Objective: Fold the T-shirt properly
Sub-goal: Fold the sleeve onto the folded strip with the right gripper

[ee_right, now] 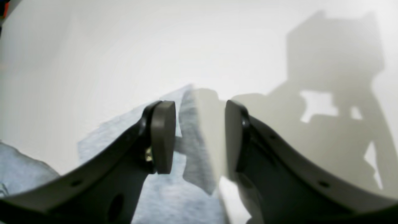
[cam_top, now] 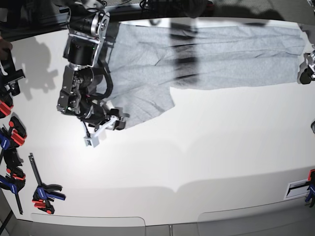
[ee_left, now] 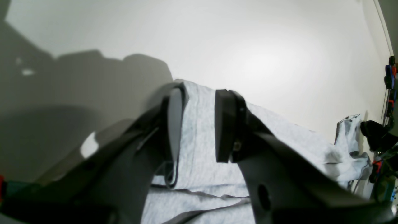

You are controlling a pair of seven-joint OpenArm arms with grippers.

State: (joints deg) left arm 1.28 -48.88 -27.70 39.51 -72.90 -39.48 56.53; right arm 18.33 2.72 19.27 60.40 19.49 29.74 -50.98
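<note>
Currently | T-shirt (cam_top: pixel 206 54): spread across far desk (cam_top: pixel 206 147), no legible print | left claw (ee_left: pixel 196 124): parted over fabric | right claw (ee_right: pixel 199 137): parted astride a fabric corner

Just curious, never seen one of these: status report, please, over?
Left gripper open, astride T-shirt cloth. Right gripper open at a sleeve corner. Shirt spread out, no fold yet. Clamps lie off to the side, clear.

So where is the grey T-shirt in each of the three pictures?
Left wrist: the T-shirt fills the lower middle, behind the open left claw.
Right wrist: bottom left to centre.
Base: spread along the top.
Shared landmark: the white table.
</note>
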